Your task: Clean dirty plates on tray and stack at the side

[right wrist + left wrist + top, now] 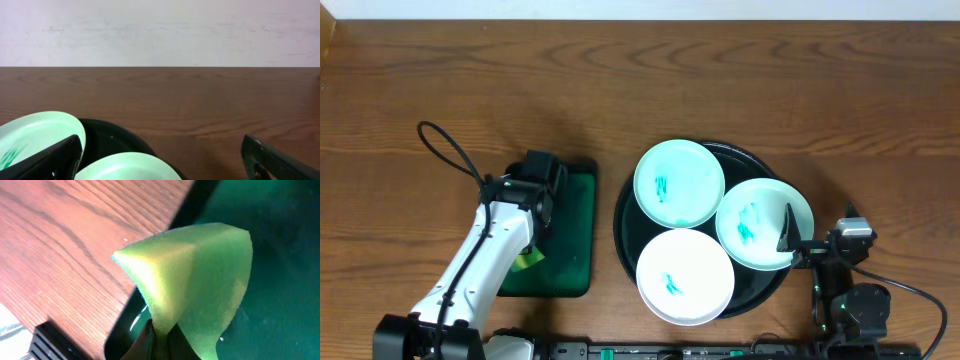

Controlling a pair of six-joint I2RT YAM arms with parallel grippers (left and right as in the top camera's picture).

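Left gripper (159,342) is clamped on a yellow-green sponge (195,280), held over the edge of the small green tray (575,230), well apart from any plate. Your right gripper (162,156) stands with its jaws wide apart and grips nothing; it waits at the near right rim of the black tray (621,225).

On that tray lie all three plates, side by side:
- the front plate (685,277)
- the right plate (760,222)
- the far plate (678,183)

Each shows teal scribble in its centre, so you may judge that none is clean yet. The bench (470,80) beyond and beside the tray carries no stack.

The task therefore appears barely begun. The sponge is in hand, but three wipes and three transfers to the side remain.
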